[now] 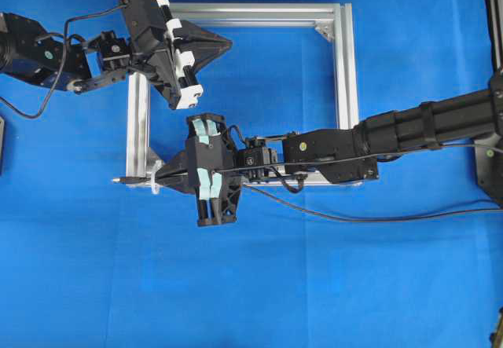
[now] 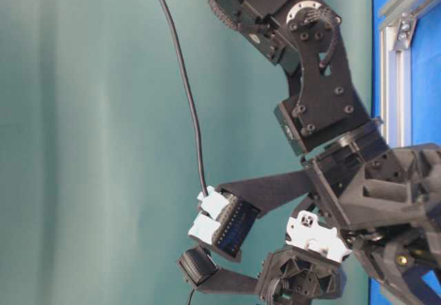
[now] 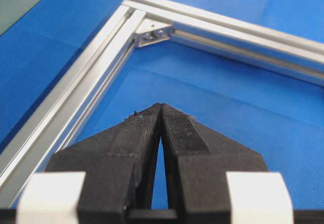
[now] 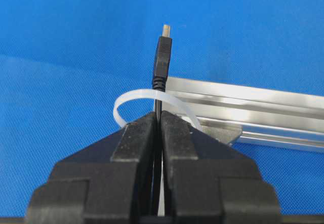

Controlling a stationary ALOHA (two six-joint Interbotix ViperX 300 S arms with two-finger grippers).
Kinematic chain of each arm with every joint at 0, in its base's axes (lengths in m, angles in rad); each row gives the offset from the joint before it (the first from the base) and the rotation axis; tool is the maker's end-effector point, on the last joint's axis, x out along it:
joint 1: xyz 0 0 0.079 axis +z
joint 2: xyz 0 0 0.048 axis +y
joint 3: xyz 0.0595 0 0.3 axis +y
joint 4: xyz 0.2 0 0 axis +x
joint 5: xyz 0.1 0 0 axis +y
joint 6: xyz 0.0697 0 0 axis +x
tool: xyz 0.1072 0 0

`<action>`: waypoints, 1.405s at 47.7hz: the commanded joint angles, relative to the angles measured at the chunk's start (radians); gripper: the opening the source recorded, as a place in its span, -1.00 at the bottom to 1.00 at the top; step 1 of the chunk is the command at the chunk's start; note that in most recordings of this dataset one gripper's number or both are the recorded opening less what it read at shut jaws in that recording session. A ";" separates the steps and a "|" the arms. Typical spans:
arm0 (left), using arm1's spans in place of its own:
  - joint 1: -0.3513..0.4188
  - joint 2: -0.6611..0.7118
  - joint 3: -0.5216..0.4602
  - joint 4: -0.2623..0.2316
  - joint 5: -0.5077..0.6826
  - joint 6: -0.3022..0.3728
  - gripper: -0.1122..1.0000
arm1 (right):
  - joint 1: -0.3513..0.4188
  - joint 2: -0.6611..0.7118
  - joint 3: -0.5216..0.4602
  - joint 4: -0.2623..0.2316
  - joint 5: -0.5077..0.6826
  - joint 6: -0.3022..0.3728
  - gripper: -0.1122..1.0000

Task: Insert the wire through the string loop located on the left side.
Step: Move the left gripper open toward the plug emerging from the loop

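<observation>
The right gripper [image 4: 158, 119] is squeezed tight on the wire [image 4: 162, 57], and the plug tip sticks out past its fingers. The string loop [image 4: 132, 96] (thin and whitish) curves around the wire, at the corner of the silver frame [image 4: 243, 107]. The left gripper [image 3: 161, 108] is closed and holds nothing, over the blue table [image 3: 212, 82].

loop [image 4: 132, 96] base hidden behind right gripper [image 4: 158, 114] fingers, wire [image 4: 162, 57] behind them cut by bottom edge, frame [image 4: 253, 107] cut at right edge
</observation>
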 commanded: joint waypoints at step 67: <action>-0.129 -0.824 0.606 0.014 0.256 -0.002 -0.79 | -0.002 -0.023 -0.014 -0.003 0.008 -0.002 -0.79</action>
